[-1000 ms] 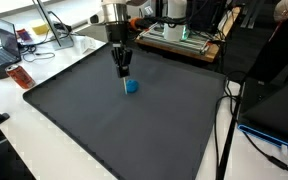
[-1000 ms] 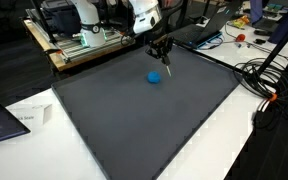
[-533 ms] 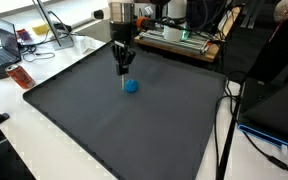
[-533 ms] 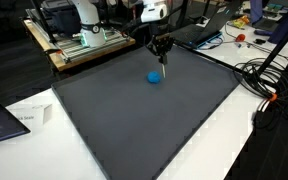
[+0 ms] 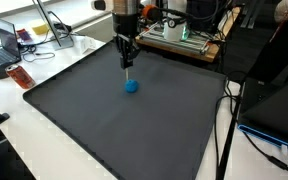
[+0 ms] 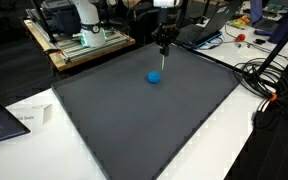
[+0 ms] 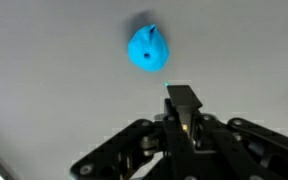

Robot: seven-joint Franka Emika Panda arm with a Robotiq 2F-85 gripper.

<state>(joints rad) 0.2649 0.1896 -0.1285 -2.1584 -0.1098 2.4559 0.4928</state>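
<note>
The end effector hangs above the far half of a dark grey mat that covers most of the white worktop. Its fingers are pressed together, pinching a thin stick that points straight down. I cannot tell what the stick is. In both exterior views the stick's lower tip ends just above a small blue lump and does not clearly touch it.

The blue lump lies on the mat at about 6 o'clock from the end effector in an exterior view, with the stick between them and the lump just beside its tip. In the wrist view the lump sits at about 11 o'clock from the closed fingertips, alone on the plain surface, with a little peak on its upper side.

Off the mat, a laptop stands at the worktop's far corner, and black cables trail along one edge.
</note>
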